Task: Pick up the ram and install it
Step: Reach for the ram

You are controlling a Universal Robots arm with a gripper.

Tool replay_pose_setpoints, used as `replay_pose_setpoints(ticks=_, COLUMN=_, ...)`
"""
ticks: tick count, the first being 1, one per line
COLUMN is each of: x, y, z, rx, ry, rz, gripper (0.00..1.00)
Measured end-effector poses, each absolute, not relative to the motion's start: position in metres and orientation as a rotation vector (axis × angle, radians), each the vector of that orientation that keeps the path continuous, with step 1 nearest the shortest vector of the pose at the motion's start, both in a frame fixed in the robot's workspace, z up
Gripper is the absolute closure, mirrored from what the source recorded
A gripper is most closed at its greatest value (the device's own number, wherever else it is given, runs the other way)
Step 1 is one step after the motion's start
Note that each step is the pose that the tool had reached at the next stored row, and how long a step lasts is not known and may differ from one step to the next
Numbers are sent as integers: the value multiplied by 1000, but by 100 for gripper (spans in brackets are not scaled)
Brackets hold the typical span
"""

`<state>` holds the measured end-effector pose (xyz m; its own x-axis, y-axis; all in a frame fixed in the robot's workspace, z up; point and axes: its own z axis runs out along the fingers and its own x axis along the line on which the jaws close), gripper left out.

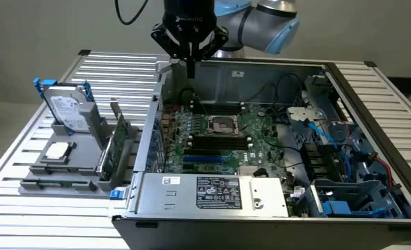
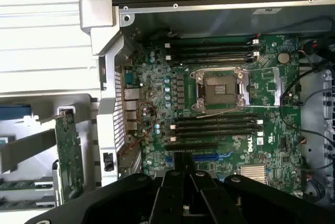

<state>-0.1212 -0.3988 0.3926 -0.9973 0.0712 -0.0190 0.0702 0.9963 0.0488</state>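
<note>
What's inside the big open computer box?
A green circuit board with long black slots, a square chip socket, blue cables and a silver power box. Whatever lies under that power box is covered.

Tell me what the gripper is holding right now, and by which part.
Nothing is held. The gripper hangs shut and empty over the open computer case, its fingers pressed together with nothing between them.

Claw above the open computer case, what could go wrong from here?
1. The shut claw hangs close to the case rim at the corner; a move down there could strike the metal edge.
2. The CPU socket lies uncovered between the memory slots; a stray touch while working at the slots might damage it.
</note>
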Motion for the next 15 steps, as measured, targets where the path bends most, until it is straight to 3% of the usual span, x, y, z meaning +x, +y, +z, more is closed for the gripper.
replay_pose_setpoints(ticks=15, x=-146, y=-399, z=390, rx=112, ry=3142, rz=74, gripper=89)
